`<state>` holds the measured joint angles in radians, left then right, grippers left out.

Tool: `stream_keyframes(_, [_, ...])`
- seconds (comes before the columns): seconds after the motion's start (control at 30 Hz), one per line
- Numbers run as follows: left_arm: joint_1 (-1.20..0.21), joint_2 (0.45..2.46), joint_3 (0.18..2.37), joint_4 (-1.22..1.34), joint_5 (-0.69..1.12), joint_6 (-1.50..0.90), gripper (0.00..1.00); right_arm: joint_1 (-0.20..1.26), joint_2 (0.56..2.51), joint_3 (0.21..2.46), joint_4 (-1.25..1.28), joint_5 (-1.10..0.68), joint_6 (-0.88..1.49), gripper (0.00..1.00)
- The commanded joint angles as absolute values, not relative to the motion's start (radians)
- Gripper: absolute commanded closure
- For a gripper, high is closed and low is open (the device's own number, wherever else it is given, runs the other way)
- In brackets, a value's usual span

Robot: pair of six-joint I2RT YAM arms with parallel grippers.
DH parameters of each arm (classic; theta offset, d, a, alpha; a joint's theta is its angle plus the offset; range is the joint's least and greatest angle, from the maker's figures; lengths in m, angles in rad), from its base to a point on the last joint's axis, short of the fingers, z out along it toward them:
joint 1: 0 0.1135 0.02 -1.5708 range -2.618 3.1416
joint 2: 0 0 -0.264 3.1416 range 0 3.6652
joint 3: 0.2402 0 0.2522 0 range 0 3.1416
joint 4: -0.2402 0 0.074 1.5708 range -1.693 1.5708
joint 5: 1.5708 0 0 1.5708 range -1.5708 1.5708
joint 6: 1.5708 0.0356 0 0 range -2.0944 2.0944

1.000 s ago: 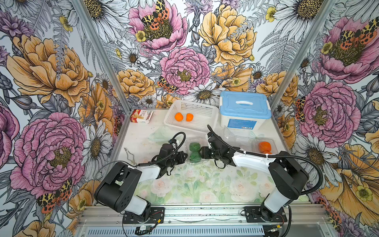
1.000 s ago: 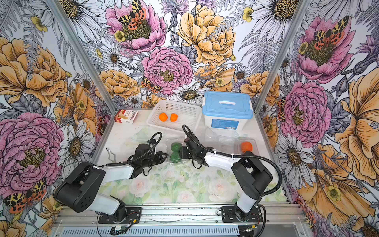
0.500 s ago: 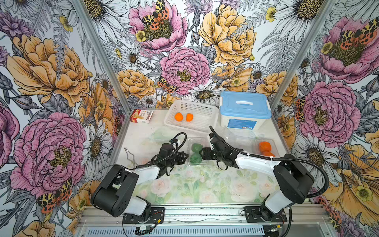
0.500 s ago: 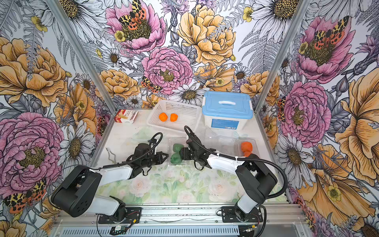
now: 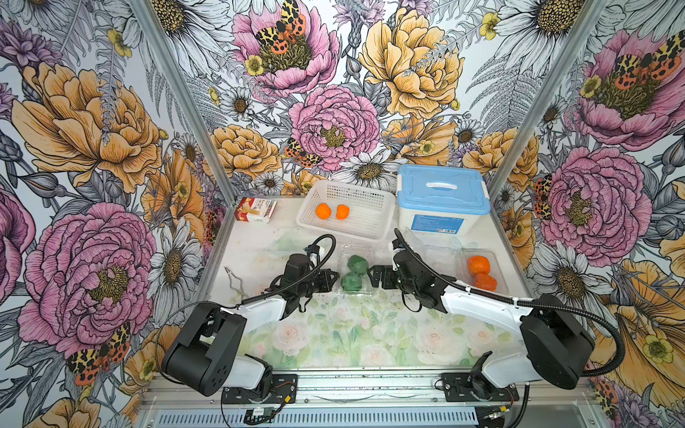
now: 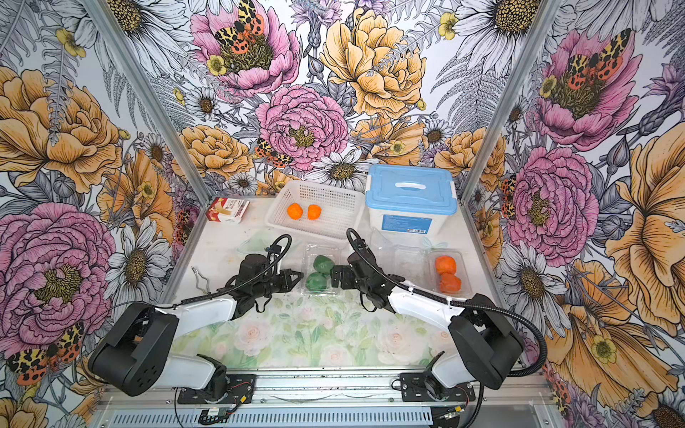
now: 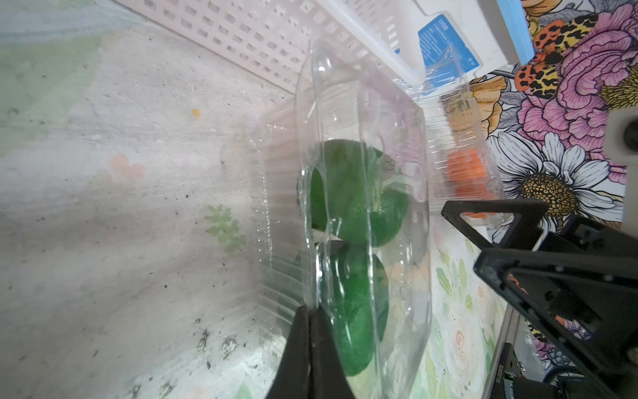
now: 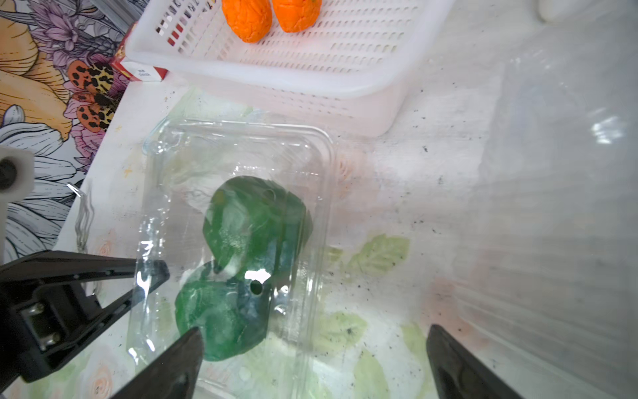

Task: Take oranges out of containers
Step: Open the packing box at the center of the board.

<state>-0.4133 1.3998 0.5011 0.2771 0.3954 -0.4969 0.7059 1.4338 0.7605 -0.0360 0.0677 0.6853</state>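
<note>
A clear container (image 5: 355, 272) with two green oranges (image 5: 357, 263) (image 5: 351, 282) lies mid-table in both top views. My left gripper (image 5: 334, 278) is shut on its near left rim; in the left wrist view the tips (image 7: 308, 319) pinch the plastic edge. My right gripper (image 5: 373, 276) stands open just right of that container, holding nothing; in the right wrist view its jaws (image 8: 316, 340) straddle the box's edge beside a green orange (image 8: 221, 317). A second container (image 5: 496, 265) at the right holds two bright oranges (image 5: 479, 264). Two more oranges (image 5: 323, 211) lie in the basket.
A white perforated basket (image 5: 370, 216) and a white tub with a blue lid (image 5: 443, 189) stand at the back. An empty clear clamshell (image 5: 437, 255) lies behind my right wrist. A red-and-white box (image 5: 255, 210) sits back left, a bent wire piece (image 5: 234, 283) at the left edge.
My right gripper has opened wide and drawn back a little to the right of the green-fruit container. The left gripper has stayed shut on the container's rim.
</note>
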Motion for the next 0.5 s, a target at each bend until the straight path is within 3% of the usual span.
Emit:
stream_keyframes(0.0, [-0.397,1.373,0.483,0.353,0.443,-0.475,1.0,0.722,1.402,0.736,0.002,0.138,0.725,0.01])
stream_keyframes(0.27, [-0.363,1.435,0.438,0.456,0.5,-0.514,1.0,0.787,1.372,0.771,-0.014,0.233,0.674,0.02])
stream_keyframes(0.47, [-0.343,1.47,0.416,0.52,0.531,-0.544,1.0,0.819,1.417,0.8,0.022,0.181,0.654,0.09])
